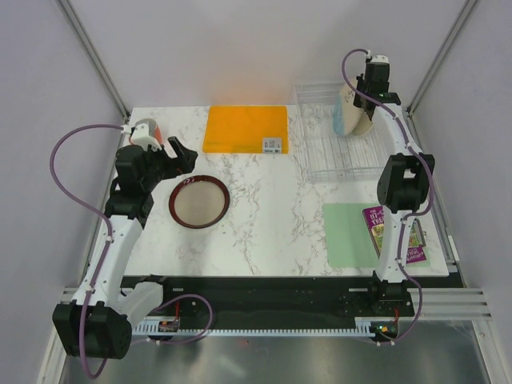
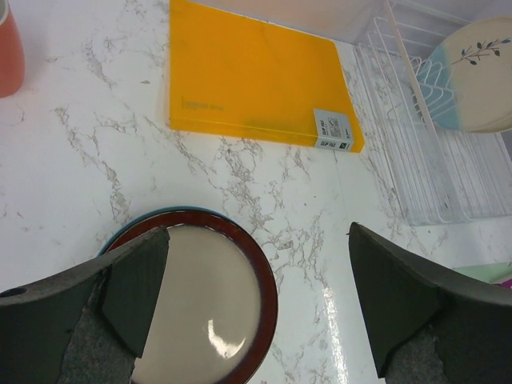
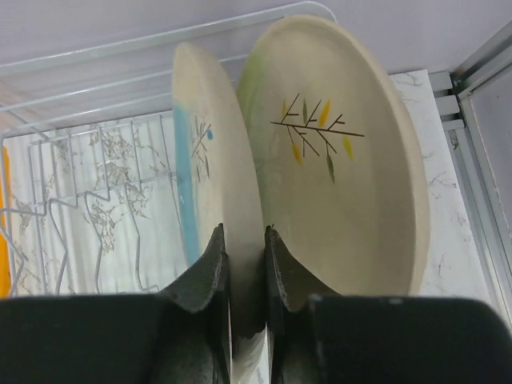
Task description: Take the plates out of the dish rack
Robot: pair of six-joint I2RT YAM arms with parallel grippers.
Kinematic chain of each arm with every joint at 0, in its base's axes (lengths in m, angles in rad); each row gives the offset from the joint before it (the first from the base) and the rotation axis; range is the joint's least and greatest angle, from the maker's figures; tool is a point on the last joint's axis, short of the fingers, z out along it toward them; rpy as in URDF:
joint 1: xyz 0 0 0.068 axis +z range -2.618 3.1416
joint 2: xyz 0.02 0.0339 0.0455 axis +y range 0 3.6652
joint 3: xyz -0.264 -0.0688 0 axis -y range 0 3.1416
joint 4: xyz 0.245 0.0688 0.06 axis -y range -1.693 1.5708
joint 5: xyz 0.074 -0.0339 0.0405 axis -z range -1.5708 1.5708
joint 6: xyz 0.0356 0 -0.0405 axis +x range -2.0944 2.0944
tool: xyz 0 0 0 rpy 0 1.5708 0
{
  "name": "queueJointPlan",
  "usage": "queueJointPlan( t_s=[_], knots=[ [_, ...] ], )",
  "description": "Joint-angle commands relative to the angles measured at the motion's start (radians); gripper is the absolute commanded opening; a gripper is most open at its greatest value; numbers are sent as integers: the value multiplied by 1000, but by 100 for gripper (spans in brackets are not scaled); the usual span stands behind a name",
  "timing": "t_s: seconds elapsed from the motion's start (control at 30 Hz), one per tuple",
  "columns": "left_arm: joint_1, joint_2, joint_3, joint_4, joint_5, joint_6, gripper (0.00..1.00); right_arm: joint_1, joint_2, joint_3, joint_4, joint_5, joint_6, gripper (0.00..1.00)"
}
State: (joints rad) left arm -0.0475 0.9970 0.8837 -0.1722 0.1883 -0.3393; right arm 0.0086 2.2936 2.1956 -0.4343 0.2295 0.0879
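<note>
The dark-red-rimmed plate (image 1: pixel 198 200) with a beige centre lies flat on the marble table, and shows in the left wrist view (image 2: pixel 204 304) with a thin blue edge under it. My left gripper (image 1: pixel 180 152) is open and empty just above and behind it (image 2: pixel 260 228). The wire dish rack (image 1: pixel 336 152) stands at the back right. My right gripper (image 1: pixel 362 100) reaches into it and is shut (image 3: pixel 244 232) on the rim of the upright blue-and-cream plate (image 3: pixel 212 152). The cream sprig plate (image 3: pixel 344 184) stands right beside it. The white fruit-marked plate is not in view.
A flat orange board (image 1: pixel 244 128) lies at the back centre. An orange-red mug (image 2: pixel 8 48) stands at the back left by the left arm. A green mat (image 1: pixel 348 234) and a purple booklet (image 1: pixel 392 232) lie at the front right.
</note>
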Motion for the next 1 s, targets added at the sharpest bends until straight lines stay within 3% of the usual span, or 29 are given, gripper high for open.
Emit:
queueJointPlan(
  t_s=[0.0, 0.37, 0.5, 0.73, 0.97],
  knots=[
    [0, 5, 9, 59, 19, 49, 100, -41, -16, -79, 126, -119, 49, 1],
    [0, -6, -5, 59, -13, 20, 100, -36, -187, -209, 232, -119, 26, 0],
    [0, -1, -12, 48, -62, 0, 100, -16, -246, -221, 236, -9, -33, 0],
    [0, 34, 40, -58, -76, 26, 100, 123, -350, -280, 279, 236, -200, 0],
    [0, 19, 9, -55, -70, 19, 100, 172, -456, -324, 315, 324, -255, 0]
  ],
)
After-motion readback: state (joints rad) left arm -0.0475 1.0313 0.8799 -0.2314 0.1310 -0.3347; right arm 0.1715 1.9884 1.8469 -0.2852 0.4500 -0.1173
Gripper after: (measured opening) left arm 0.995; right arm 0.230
